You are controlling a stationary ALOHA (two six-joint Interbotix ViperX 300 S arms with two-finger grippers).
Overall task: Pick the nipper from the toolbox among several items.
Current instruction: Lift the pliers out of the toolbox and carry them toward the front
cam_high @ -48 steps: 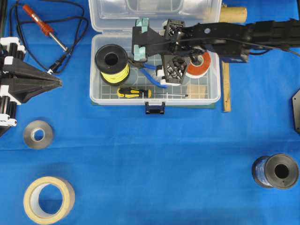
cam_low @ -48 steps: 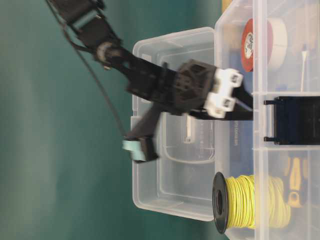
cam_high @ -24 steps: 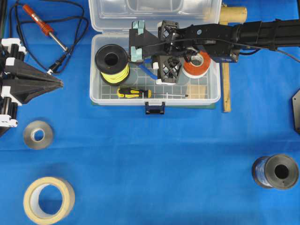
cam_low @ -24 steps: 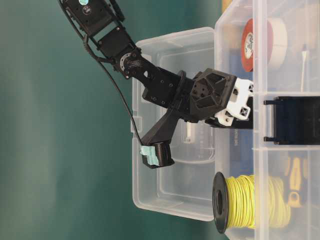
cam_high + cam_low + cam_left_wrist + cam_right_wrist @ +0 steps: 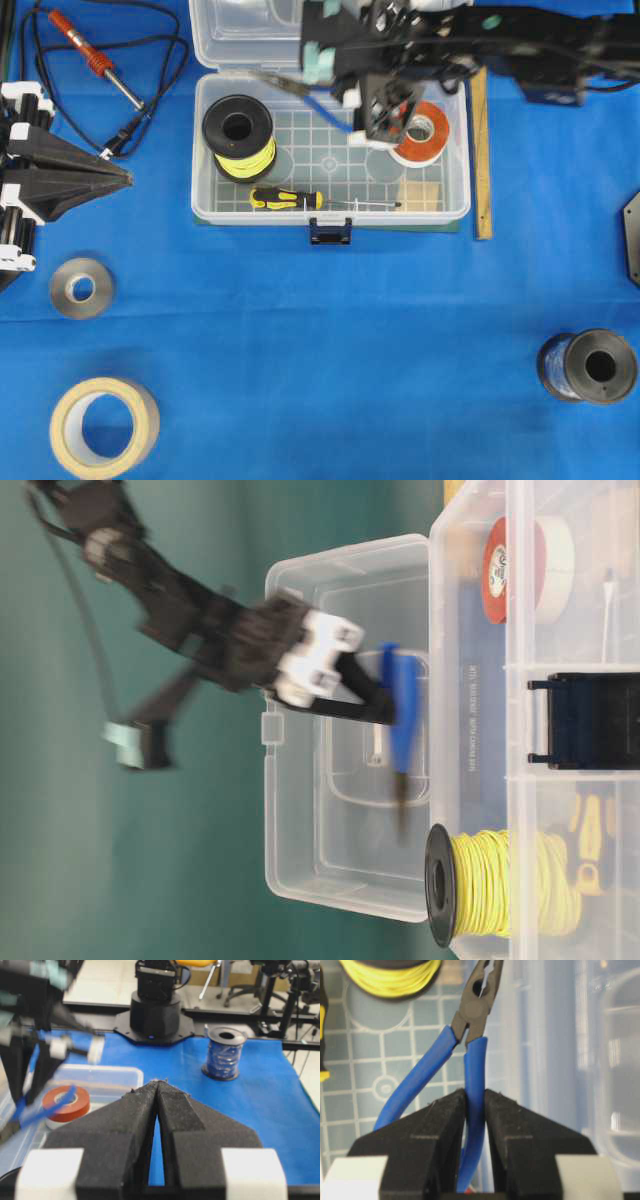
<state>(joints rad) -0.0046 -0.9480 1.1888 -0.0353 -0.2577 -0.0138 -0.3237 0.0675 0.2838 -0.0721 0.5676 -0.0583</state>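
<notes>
The nipper (image 5: pixel 322 106), with dark thin jaws and blue handles, hangs in the air over the back of the clear toolbox (image 5: pixel 330 213). My right gripper (image 5: pixel 347 115) is shut on one blue handle; the other handle hangs free to the left in the right wrist view (image 5: pixel 475 1075). In the table-level view the nipper (image 5: pixel 403 712) is clear of the box floor, in front of the open lid, held by the gripper (image 5: pixel 385 705). My left gripper (image 5: pixel 122 178) rests shut and empty at the table's left, its jaws together (image 5: pixel 159 1083).
In the toolbox: a yellow wire spool (image 5: pixel 238 135), a black-and-yellow screwdriver (image 5: pixel 285 198), red-and-white tape (image 5: pixel 420 135), a wood block (image 5: pixel 420 193). Outside: a soldering iron (image 5: pixel 95 55), a wooden strip (image 5: pixel 482 160), a grey roll (image 5: pixel 80 287), masking tape (image 5: pixel 103 425), a dark spool (image 5: pixel 590 365).
My right gripper has risen from the toolbox floor toward the back, lifting the nipper out with it. The left arm has not moved.
</notes>
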